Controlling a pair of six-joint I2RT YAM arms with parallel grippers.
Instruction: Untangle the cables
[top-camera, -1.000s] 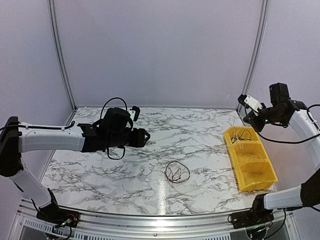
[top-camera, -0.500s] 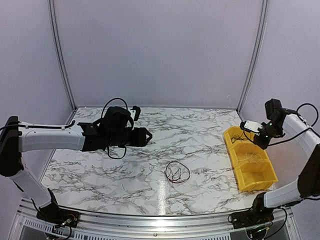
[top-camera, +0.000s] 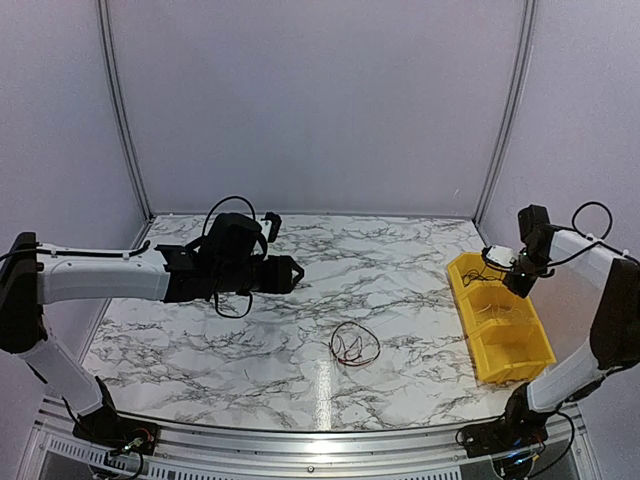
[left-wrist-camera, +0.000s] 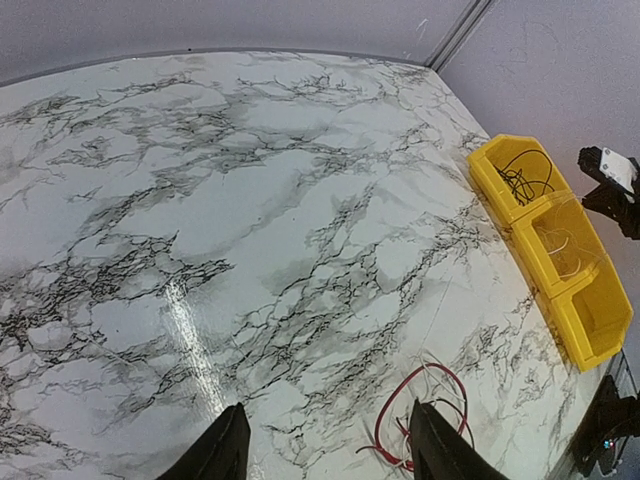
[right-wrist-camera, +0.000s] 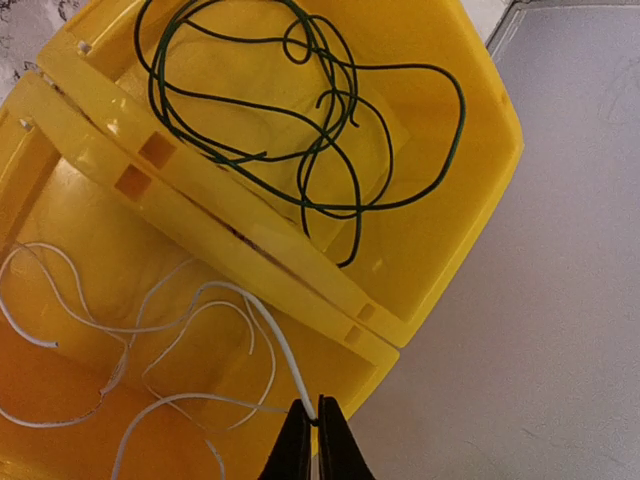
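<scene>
A small tangle of red, white and black cables (top-camera: 354, 344) lies on the marble table; the left wrist view shows it (left-wrist-camera: 420, 415) by my right fingertip. My left gripper (left-wrist-camera: 330, 455) is open and empty, above the table left of the tangle (top-camera: 290, 272). My right gripper (right-wrist-camera: 317, 430) is shut on a white cable (right-wrist-camera: 270, 340) that trails into the middle compartment of the yellow bin (right-wrist-camera: 200, 215). It hovers over the bin's far end in the top view (top-camera: 512, 278). Black cables (right-wrist-camera: 300, 100) lie in the end compartment.
The yellow bin (top-camera: 500, 345) with three compartments stands at the table's right edge, and also shows in the left wrist view (left-wrist-camera: 545, 245). More white cables (right-wrist-camera: 60, 330) lie in its middle compartment. Grey walls enclose the table.
My right gripper has come down and toward the bin with the white cable, which now hangs into the middle compartment. The left arm has barely moved.
</scene>
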